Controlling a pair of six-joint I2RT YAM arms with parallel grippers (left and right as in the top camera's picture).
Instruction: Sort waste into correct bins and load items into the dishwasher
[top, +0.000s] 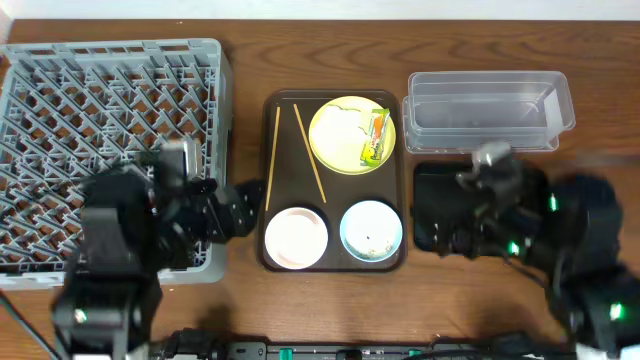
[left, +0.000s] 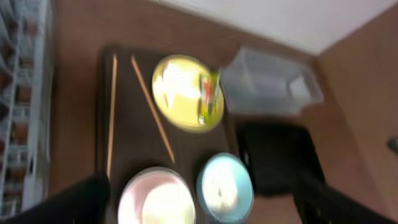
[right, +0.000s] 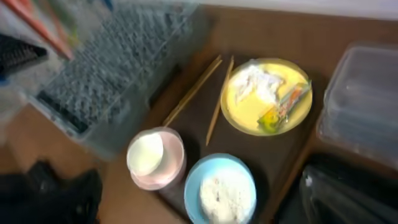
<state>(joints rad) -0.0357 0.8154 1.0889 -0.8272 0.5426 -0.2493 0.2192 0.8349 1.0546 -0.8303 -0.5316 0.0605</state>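
The grey dishwasher rack (top: 110, 100) fills the left of the table. On the brown tray (top: 335, 262) lie two chopsticks (top: 272, 155), a yellow plate (top: 338, 152) with a white tissue (top: 338, 124) and a green-and-orange wrapper (top: 376, 138), a white bowl (top: 296, 237) holding a small cup (right: 146, 154), and a light blue bowl (top: 371, 229) with rice scraps (right: 225, 198). The clear tub (top: 488, 108) and black tray (top: 432, 190) stand to the right. My left gripper (top: 240, 208) hangs open and empty left of the tray. My right gripper (top: 440, 218) is open and empty over the black tray.
The rack's near right corner sits under my left arm (top: 120, 240). My right arm (top: 590, 250) covers part of the black tray. Bare wooden tabletop (top: 320, 60) runs behind the tray, and a white wall edge shows at the far side.
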